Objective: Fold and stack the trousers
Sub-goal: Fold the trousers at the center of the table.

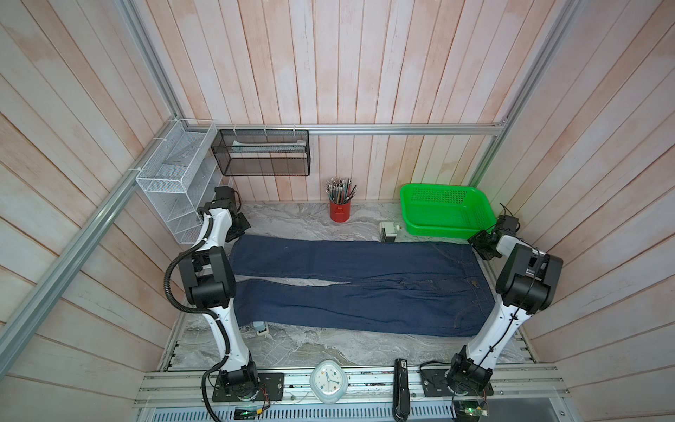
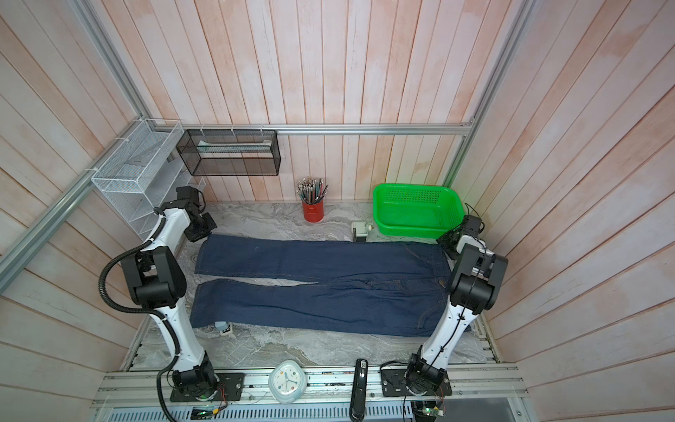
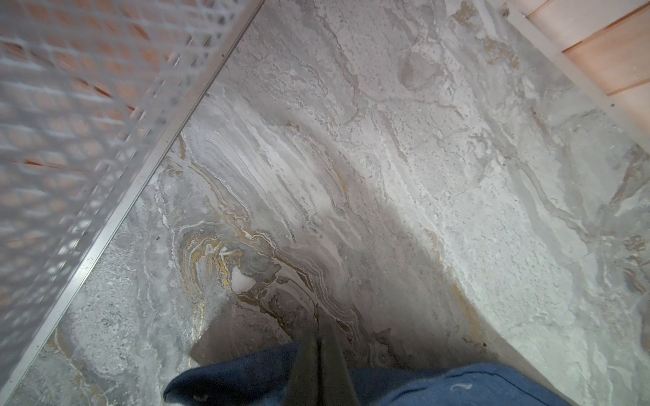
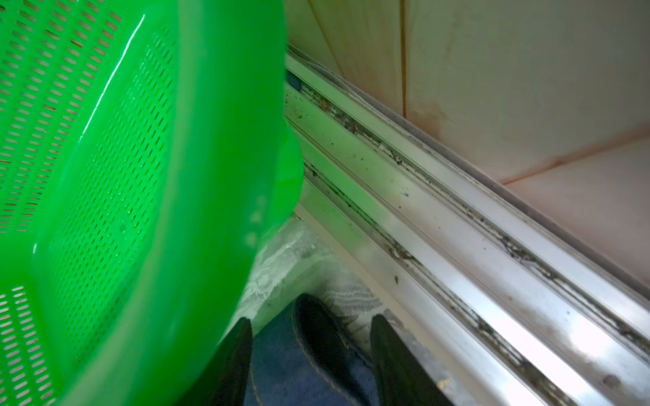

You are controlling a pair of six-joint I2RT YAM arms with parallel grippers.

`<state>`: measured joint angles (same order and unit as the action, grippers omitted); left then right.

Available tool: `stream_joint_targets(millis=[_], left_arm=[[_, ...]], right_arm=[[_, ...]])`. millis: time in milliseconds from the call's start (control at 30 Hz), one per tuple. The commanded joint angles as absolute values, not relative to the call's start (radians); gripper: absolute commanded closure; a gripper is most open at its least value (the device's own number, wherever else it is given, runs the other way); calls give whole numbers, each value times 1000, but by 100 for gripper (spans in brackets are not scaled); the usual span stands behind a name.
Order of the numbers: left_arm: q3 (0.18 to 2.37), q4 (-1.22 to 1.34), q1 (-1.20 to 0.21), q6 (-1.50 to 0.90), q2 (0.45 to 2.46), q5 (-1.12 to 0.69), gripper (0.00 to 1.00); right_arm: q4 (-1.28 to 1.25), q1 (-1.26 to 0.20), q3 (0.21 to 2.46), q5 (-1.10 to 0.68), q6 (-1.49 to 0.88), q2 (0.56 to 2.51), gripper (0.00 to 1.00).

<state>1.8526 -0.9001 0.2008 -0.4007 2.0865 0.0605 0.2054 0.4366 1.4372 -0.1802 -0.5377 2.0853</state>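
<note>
Denim jeans [image 1: 350, 288] lie flat on the marble table [image 1: 310, 219], left gripper [image 3: 318, 337] closed at the far leg's hem, right gripper [image 4: 312, 321] apart astride the far waistband corner, seemingly to fold that leg over

**Bright up top, blurry up close**

In both top views I see soft, even light from above, and the shadows are faint. The plank walls [image 1: 365, 73] bend near the edges. The trousers [image 1: 347, 259] look very dark against the pale table [image 1: 310, 350]. In the left wrist view the white rack [image 3: 70, 123] is fuzzy, and a gray shadow runs across the table. In the right wrist view the green basket [image 4: 140, 175] is too near and blurry, with a white streak of glare. The metal rail [image 4: 580, 344] shines white.
</note>
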Motion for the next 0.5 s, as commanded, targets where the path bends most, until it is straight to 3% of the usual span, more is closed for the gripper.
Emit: stream_joint_targets(millis=[0,200,467], left_arm=[[1855,-892,212,-421,2039,99,100],[1856,-894,212,-421,2039,110,100],[1858,-896,213,-420,2038,115,100]], right_arm=[[222,439,1477,-203,-493,2123,48],[241,436,1499,-245,-478,2156,60],[248,419,1503,-233,-465,2164,62]])
